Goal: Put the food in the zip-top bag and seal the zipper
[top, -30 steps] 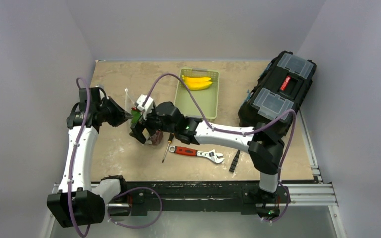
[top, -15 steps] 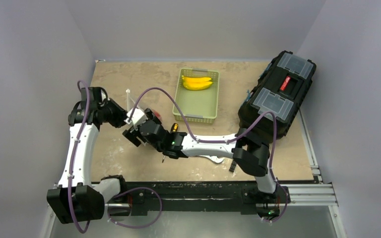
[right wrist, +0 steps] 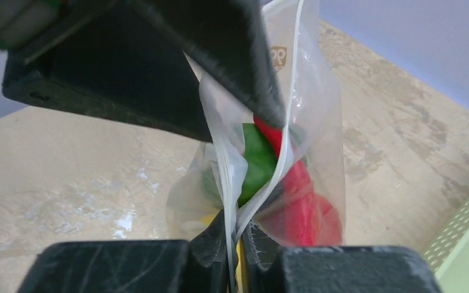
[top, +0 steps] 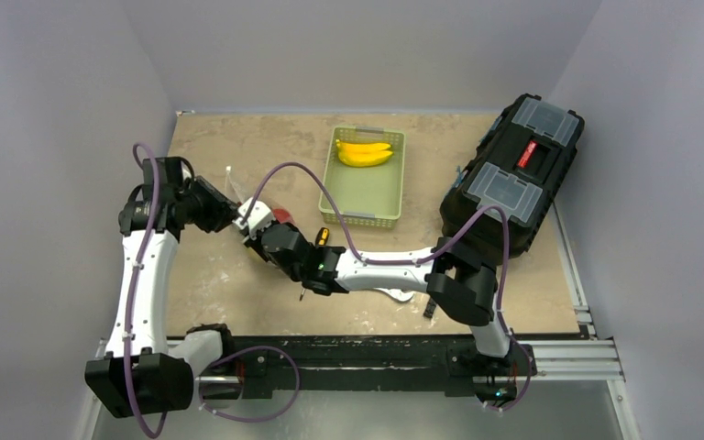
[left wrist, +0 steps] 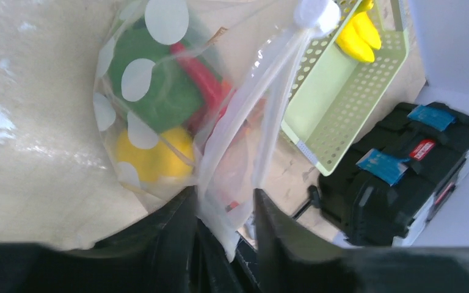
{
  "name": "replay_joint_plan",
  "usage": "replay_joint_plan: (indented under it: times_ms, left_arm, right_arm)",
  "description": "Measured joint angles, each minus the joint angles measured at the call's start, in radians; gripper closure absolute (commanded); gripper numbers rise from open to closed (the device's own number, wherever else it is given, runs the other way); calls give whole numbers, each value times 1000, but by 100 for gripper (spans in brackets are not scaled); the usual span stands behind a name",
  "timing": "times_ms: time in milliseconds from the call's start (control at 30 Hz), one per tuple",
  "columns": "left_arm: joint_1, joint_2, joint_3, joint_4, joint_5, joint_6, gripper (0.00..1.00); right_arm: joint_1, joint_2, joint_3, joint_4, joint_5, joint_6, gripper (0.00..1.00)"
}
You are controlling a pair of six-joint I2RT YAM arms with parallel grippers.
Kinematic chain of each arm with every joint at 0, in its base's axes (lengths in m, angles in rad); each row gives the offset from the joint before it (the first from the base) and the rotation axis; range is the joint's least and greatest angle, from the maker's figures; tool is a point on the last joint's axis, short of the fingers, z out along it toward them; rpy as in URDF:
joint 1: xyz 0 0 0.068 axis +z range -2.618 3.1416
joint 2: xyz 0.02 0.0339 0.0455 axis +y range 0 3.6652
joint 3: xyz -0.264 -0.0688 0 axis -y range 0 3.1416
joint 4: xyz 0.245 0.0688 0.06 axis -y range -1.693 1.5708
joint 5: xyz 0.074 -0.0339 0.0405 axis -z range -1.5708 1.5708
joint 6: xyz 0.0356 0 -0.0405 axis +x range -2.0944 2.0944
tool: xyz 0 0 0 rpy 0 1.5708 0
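Observation:
The zip-top bag (left wrist: 159, 36), clear with white dots, hangs between my two grippers at the table's left. Green (left wrist: 165, 85), red (left wrist: 204, 82) and yellow (left wrist: 152, 155) food lies inside it. The zipper (left wrist: 275, 67) runs down from its white slider (left wrist: 316, 12). My left gripper (left wrist: 223, 195) is open, and the bag's loose corner hangs between its fingers. My right gripper (right wrist: 239, 235) is shut on the bag's zipper edge (right wrist: 232, 183), with the green (right wrist: 258, 159) and red (right wrist: 299, 195) food just beyond. In the top view the left gripper (top: 227, 213) and right gripper (top: 253, 229) nearly touch.
A pale green basket (top: 367, 197) holds yellow bananas (top: 364, 152) at the back middle. A black toolbox (top: 513, 174) sits at the right. A screwdriver's orange handle (top: 323, 236) shows beside the right arm, which lies across the table's middle.
My right gripper closed on the bag's zipper edge. My left gripper's jaws have parted from the bag corner they held.

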Motion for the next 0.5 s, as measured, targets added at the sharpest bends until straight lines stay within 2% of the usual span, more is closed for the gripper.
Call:
replay_joint_plan:
  times_ms: [100, 167, 367, 500]
  left_arm:
    - [0, 12, 39, -13, -19, 53, 32]
    - [0, 7, 53, -15, -35, 79, 24]
    - [0, -10, 101, -26, -103, 146, 18]
    - [-31, 65, 198, -41, -174, 198, 25]
  right_arm:
    - [0, 0, -4, 4, -24, 28, 100]
    - [-1, 0, -4, 8, -35, 47, 100]
    - [-2, 0, -5, 10, -39, 96, 100]
    - [-2, 0, -5, 10, -35, 119, 100]
